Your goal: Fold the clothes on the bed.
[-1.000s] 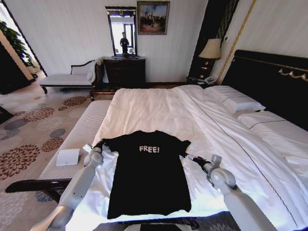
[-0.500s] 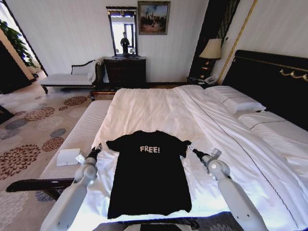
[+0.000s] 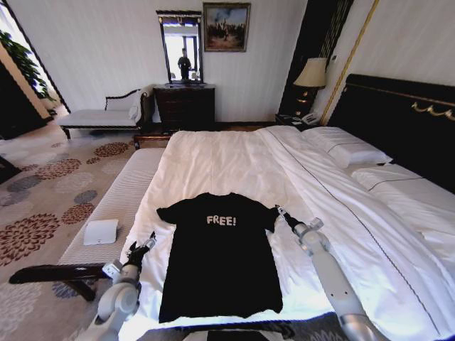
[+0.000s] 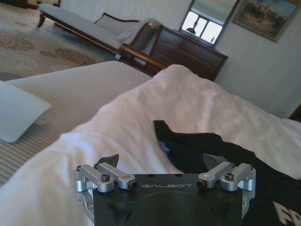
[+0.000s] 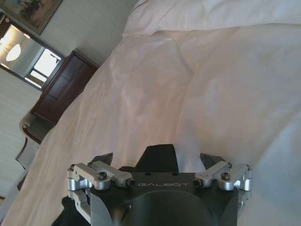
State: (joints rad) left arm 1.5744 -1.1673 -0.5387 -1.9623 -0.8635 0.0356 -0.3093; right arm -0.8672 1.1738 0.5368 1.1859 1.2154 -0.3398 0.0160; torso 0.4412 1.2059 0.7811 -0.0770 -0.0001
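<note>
Left gripper draws back from shirt on bed

Black short-sleeved T-shirt (image 3: 219, 254) with white "FREE!" lettering lies flat, chest up, near the foot of the large white-sheeted bed (image 3: 234, 160). The left gripper (image 3: 140, 249) has dropped back from the left sleeve to the mattress edge, jaws spread and empty. The right gripper (image 3: 280, 212), arm outstretched, sits beside the right sleeve, fingers apart, holding nothing.

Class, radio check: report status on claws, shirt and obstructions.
Left claw open, beside shirt. Right claw open at sleeve. Shirt flat on bed, unfolded. Nothing blocking.
</note>
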